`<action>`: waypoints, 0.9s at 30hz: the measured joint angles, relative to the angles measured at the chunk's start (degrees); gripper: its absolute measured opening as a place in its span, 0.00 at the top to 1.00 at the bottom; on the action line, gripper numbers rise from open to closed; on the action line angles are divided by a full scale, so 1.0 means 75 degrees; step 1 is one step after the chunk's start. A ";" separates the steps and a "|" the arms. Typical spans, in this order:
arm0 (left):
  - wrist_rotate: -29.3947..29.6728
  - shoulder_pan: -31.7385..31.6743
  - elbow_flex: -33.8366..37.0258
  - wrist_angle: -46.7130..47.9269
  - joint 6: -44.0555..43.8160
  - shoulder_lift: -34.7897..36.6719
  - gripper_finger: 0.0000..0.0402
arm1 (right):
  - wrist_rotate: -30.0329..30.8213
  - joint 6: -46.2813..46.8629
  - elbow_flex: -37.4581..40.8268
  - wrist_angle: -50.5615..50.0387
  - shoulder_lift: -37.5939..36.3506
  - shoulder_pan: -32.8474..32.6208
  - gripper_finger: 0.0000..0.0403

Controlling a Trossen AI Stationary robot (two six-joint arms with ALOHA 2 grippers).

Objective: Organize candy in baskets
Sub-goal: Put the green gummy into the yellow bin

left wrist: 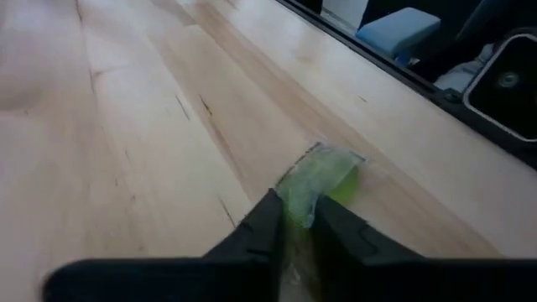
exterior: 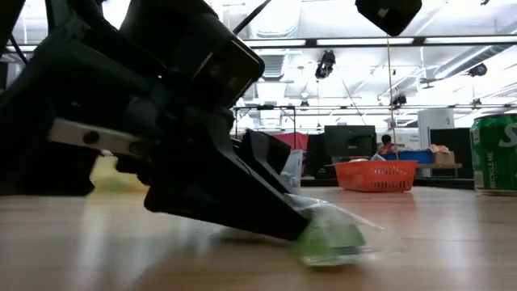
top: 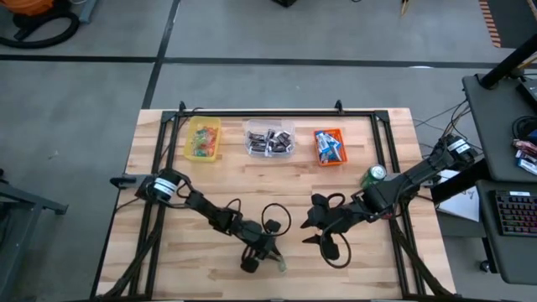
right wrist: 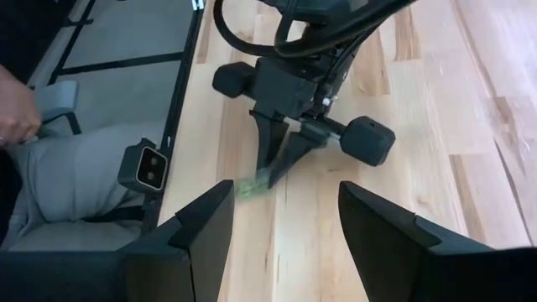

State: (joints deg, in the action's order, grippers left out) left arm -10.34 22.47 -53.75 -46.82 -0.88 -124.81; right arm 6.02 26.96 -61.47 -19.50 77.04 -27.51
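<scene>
The left claw [left wrist: 294,231] is working low at the near edge of the tabletop [top: 252,193], and its two fingers are pinching together on one end of a green wrapped candy [left wrist: 323,180]. The candy is lying flat on the wood, straight ahead of the fingertips, with its long axis running on from the claw's own line, so most of the wrapper is sticking out past the tips. The grip looks to be on the wrapper's edge only, so it could slip when lifted.

The right claw [right wrist: 285,226] is hovering nearby toward the middle of the tabletop, fingers standing wide apart and holding nothing, pointing at the left claw. The left arm is plainly the nearer one to this piece.

The three baskets are sitting in a row along the far edge: the yellow basket [top: 203,138] toward the far left, the clear basket [top: 269,138] in the middle with dark pieces in it, the orange basket [top: 330,147] to its right with blue-and-white bars. The yellow one is already holding small coloured pieces, so it is probably the target. The tabletop between the claw and that basket is showing nothing in the way. A green can [top: 373,174] is standing near the right edge, well apart from that path.
</scene>
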 joint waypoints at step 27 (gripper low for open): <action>0.6755 -0.3488 0.3774 0.8132 -0.2579 0.9383 1.00 | 0.0628 -0.0055 0.0361 -0.0482 0.0003 0.0003 0.50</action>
State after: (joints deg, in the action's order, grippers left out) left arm 40.32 -3.69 -25.44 14.17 -20.22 -54.44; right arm 10.73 26.55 -58.76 -23.11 77.06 -27.49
